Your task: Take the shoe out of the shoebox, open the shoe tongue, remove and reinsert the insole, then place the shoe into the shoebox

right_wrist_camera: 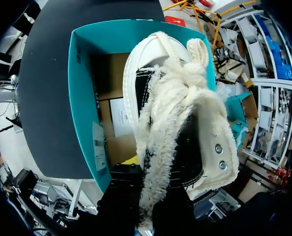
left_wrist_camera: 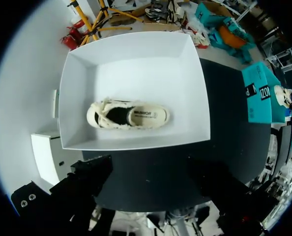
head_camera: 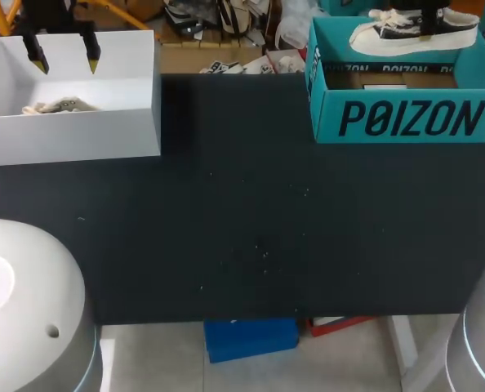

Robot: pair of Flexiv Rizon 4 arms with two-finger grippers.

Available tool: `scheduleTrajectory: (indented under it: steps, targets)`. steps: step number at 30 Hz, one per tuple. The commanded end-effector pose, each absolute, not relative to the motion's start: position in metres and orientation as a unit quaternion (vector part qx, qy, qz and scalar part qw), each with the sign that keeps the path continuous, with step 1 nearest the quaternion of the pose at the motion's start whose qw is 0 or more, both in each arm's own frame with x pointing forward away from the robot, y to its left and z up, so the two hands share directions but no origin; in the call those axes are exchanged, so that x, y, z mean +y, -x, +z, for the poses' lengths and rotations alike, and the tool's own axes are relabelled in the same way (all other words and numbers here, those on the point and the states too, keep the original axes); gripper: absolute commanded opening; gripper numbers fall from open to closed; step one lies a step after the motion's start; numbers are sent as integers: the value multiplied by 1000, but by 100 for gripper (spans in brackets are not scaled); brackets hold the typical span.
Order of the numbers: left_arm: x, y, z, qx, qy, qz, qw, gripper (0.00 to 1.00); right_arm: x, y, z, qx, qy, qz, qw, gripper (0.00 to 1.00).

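Observation:
A black and white shoe [head_camera: 412, 29] with frayed cream laces hangs over the open teal shoebox [head_camera: 406, 118] at the back right. My right gripper [head_camera: 429, 26] is shut on it from above. In the right wrist view the shoe [right_wrist_camera: 180, 123] fills the space ahead of the fingers, with the teal shoebox [right_wrist_camera: 82, 98] and its cardboard floor below. My left gripper [head_camera: 65, 55] hangs open over a white box [head_camera: 71, 131] at the back left, nothing between its yellow tips. Inside the white box [left_wrist_camera: 136, 49] a cream shoe [left_wrist_camera: 128, 115] sits on its sole.
The dark table [head_camera: 242, 212] stretches between the two boxes and toward the front edge. My arms' grey bases sit at the front left [head_camera: 30, 310] and front right [head_camera: 479, 335] corners.

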State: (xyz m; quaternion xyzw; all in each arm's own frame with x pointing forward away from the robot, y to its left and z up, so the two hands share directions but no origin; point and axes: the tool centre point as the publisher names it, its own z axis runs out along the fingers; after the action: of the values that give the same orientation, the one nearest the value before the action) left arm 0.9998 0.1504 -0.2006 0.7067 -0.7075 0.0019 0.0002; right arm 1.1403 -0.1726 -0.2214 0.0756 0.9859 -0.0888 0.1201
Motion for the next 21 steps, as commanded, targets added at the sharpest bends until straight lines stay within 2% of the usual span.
scheduleTrajectory:
  steps: [1,13,21]
  targets:
    - [150,-1000,-200,-707,-707,1,0,100,-125,-1051,-137,961,-72,-116,239,0]
    - [150,-1000,-200,-707,-707,1,0,100,-9,-920,-94,947,-106,-126,277,0]
    - [150,-1000,-200,-707,-707,1,0,100,54,-851,-131,952,-108,-73,276,0]
